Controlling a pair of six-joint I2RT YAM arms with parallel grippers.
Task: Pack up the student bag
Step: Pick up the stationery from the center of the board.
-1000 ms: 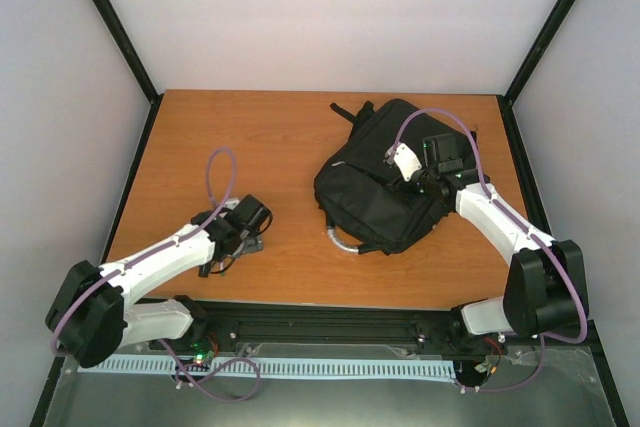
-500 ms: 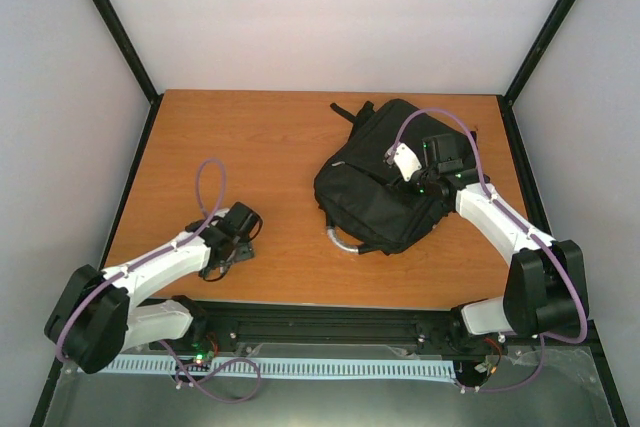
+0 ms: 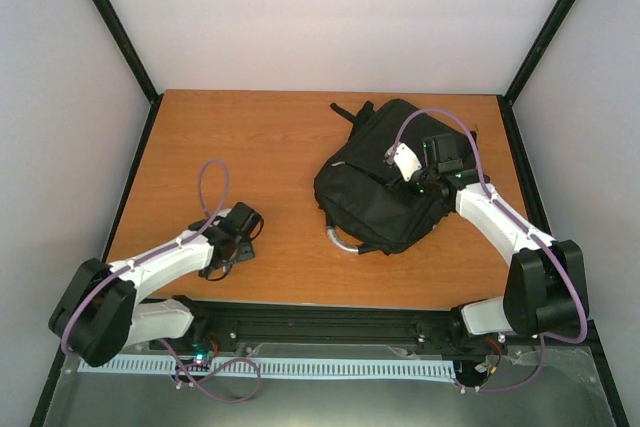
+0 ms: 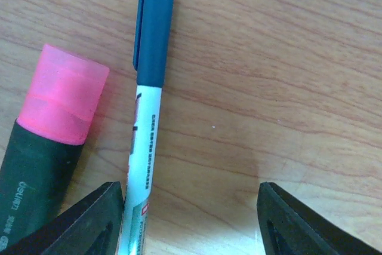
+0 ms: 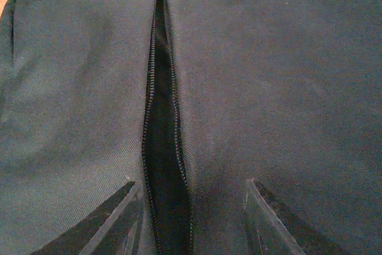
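Bag [image 3: 375, 187]: lies right of centre on the surface [image 3: 250, 147], its zip slit [image 5: 161, 147] gaping under the half-open, empty right hand [image 5: 191, 182]. Left hand [image 4: 190, 189]: jaws apart, empty, low over pen [image 4: 146, 117] beside highlighter [image 4: 54, 129]. Pen sits hard against one finger, so best to centre on it alone before closing.

i counted one student bag [image 3: 375, 187], sitting toward two o'clock on the one table [image 3: 270, 137]; one blue-capped pen [image 4: 146, 123] and one pink-capped highlighter [image 4: 51, 141], both toward eight o'clock; and two grippers, the left gripper [image 4: 190, 207] and the right gripper [image 5: 192, 189].
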